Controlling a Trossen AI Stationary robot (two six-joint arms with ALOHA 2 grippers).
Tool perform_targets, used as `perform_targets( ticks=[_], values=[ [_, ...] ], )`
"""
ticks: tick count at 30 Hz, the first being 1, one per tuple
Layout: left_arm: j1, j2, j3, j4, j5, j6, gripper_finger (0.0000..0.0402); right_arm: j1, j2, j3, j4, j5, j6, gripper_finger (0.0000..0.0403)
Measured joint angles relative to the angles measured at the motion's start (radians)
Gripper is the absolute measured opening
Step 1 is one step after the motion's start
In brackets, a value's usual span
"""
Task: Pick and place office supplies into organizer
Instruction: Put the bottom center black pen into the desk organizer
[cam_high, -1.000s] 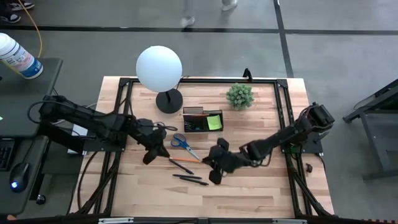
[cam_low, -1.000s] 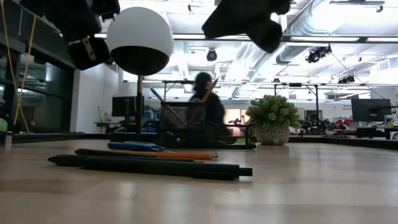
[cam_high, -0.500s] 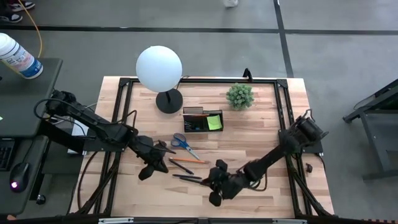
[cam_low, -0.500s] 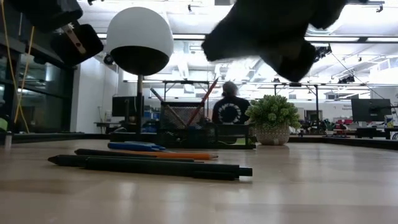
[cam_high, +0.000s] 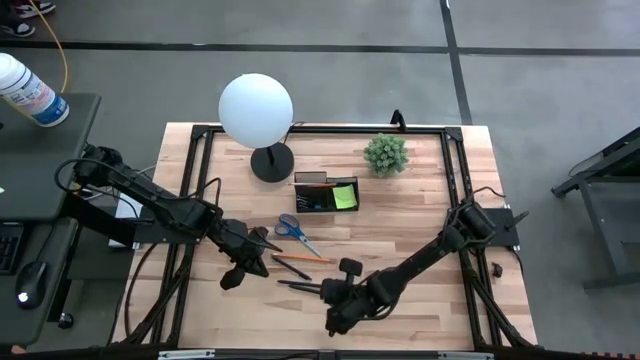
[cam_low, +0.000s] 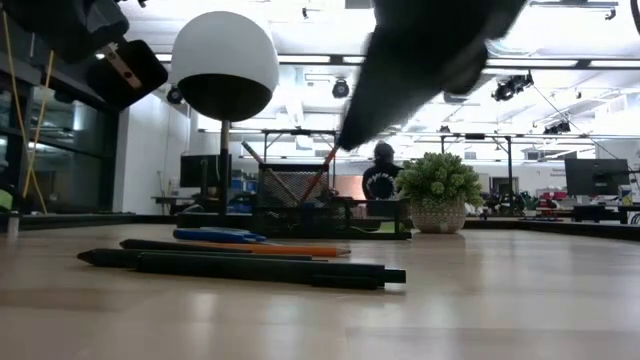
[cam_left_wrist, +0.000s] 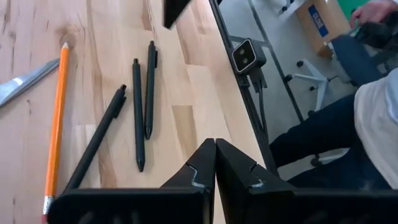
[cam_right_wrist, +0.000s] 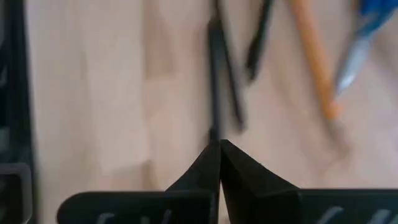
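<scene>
Three slim black pens (cam_high: 300, 286) (cam_left_wrist: 138, 118), an orange pencil (cam_high: 305, 258) (cam_left_wrist: 56, 124) and blue-handled scissors (cam_high: 290, 228) lie flat on the wooden table. The black organizer (cam_high: 322, 192) stands behind them with a lime-green sticky-note pad (cam_high: 345, 195) in it. My right gripper (cam_high: 330, 298) (cam_right_wrist: 219, 162) hangs shut above the pens' right ends, fingers slanting down toward the left, nothing between them. My left gripper (cam_high: 250, 268) (cam_left_wrist: 216, 162) is shut and empty, held above the table just left of the pens.
A lamp with a white globe (cam_high: 256, 110) and round black base (cam_high: 272, 162) stands at the far left. A small potted plant (cam_high: 385, 153) is at the far right of the organizer. A black frame rail (cam_high: 460, 180) edges the table. Bare wood lies right of the pens.
My right gripper has swung down and toward the table's near edge and left, from beside the scissors' tip to above the pens' right ends, tipping more steeply downward. My left gripper shifted a little toward the near edge, then held still. The supplies have not moved.
</scene>
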Motion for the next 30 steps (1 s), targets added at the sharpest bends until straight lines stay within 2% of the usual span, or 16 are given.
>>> perform_targets(
  ticks=[4,7,17,19,24,30],
  values=[
    [0.000,0.000,0.000,0.000,-0.019,0.022,0.0001,0.001,0.001,-0.072,0.050,-0.114,0.089,0.0010],
    [0.000,0.000,0.000,0.000,-0.025,0.027,0.0001,0.000,0.002,-0.109,0.094,-0.123,0.152,0.0027],
    [0.000,0.000,0.000,0.000,-0.026,0.024,0.0001,0.000,0.006,-0.117,0.123,0.026,0.208,0.0088],
    [0.000,0.000,0.000,0.000,-0.026,0.024,0.0001,0.000,0.012,-0.120,0.134,0.031,0.213,0.0089],
    [0.000,0.000,0.000,0.000,-0.026,0.023,0.0001,0.009,0.016,-0.173,0.287,0.022,0.241,0.0083],
    [0.000,0.000,0.000,0.000,-0.026,0.013,0.0001,0.034,0.016,-0.182,0.298,0.119,0.299,0.0083]
  ],
)
